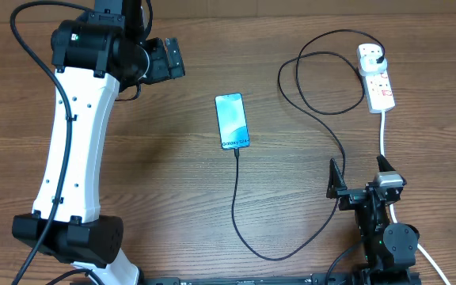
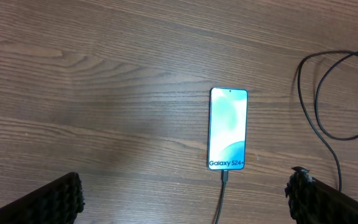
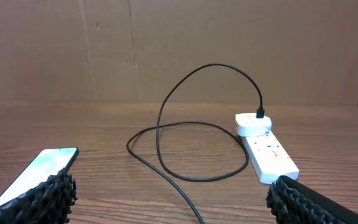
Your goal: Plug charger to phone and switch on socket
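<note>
Both end effectors are released and empty: the left end effector [image 1: 174, 59] at far left, the right end effector [image 1: 360, 180] near the front edge. The phone [image 1: 233, 121] lies mid-desk [image 1: 157, 166] (screen up), with the charger [image 1: 236, 198] tip in its bottom edge and the plug in the socket [image 1: 376, 79].

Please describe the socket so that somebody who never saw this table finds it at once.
On the table, go to the far right side, beyond the phone. There lies the socket, a white block with small red marks. Unlike the thin black charger looping beside it, it trails a thick white lead.

left end effector [image 1: 177, 58] spread wide, high; right end effector [image 1: 361, 179] spread wide, low
</note>
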Motion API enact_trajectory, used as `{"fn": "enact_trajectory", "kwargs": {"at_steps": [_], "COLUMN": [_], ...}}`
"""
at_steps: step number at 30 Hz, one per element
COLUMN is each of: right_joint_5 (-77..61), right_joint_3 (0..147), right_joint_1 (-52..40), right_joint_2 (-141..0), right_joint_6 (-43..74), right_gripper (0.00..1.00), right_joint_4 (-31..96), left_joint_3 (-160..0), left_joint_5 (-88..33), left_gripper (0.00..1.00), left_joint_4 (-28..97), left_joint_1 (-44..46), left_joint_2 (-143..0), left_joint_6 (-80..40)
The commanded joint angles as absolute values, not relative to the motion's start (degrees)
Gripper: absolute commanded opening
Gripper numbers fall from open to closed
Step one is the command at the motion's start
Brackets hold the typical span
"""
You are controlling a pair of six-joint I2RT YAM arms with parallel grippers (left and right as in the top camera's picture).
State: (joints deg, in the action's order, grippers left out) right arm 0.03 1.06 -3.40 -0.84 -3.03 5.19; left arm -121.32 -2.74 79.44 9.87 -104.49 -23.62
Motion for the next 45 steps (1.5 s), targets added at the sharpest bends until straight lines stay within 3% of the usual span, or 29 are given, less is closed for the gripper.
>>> {"fn": "enact_trajectory", "kwargs": {"at_steps": [1, 12, 23, 40, 45], "right_joint_5": [0.3, 0.3, 0.3, 0.3, 0.3], "right_joint_3": [0.5, 0.5, 0.5, 0.5, 0.5], "right_joint_1": [-3.2, -3.2, -3.2, -3.2, -3.2], "right_joint_2": [-0.2, -0.2, -0.2, -0.2, -0.2], "right_joint_6": [-3.3, -3.3, -3.3, -3.3, -3.3], "right_gripper": [1.0, 1.0, 1.0, 1.0, 1.0], "right_joint_4": [4.8, 4.8, 4.8, 4.8, 4.8], "left_joint_3": [-121.1, -121.1, -121.1, -119.8, -112.3], "left_joint_5": [-2.5, -0.8, 1.7, 6.4, 7.5], "left_gripper": [1.0, 1.0, 1.0, 1.0, 0.99], "left_joint_4": [79.3, 80.3, 89.0, 86.3, 82.4], "left_joint_1": [9.8, 9.8, 11.3, 16.8, 16.7], "left_joint_2": [-104.9, -104.9, -102.8, -98.8, -95.4], "left_joint_6": [-23.3, -20.8, -20.8, -20.8, -20.8]}}
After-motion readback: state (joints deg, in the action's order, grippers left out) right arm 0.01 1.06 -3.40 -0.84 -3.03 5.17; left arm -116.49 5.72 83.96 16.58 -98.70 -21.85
